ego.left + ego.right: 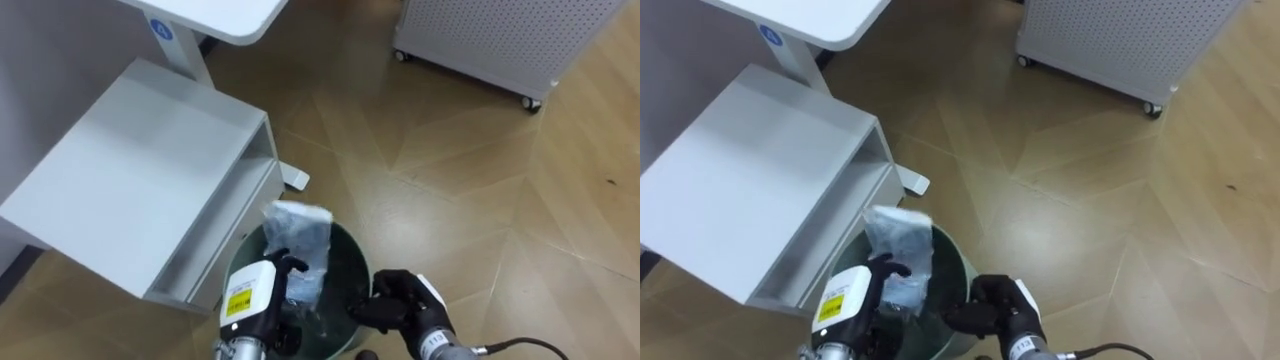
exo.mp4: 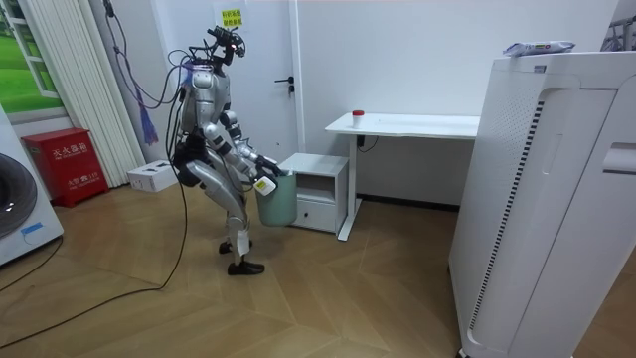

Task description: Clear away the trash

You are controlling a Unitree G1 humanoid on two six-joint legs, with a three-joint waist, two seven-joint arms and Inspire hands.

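Garbage: a crumpled clear plastic wrapper, upright over the mouth of the bin, its lower end already inside the rim and its top poking above.
Left hand: my left hand is at the near rim, dark fingers opening to let go of the wrapper's lower edge.
Right hand: my right hand is at the bin's right rim, fingers bent round it, apparently steadying the bin.
Stance: I am bent forward over the bin, just beside the white cabinet under the desk.
Done: the pick-up, I judge, since the wrapper is off the wooden floor and over the bin.
Left: finish letting go so that it drops fully in, then draw both hands clear.
Risk: the light film may cling to my fingers or catch on the rim.
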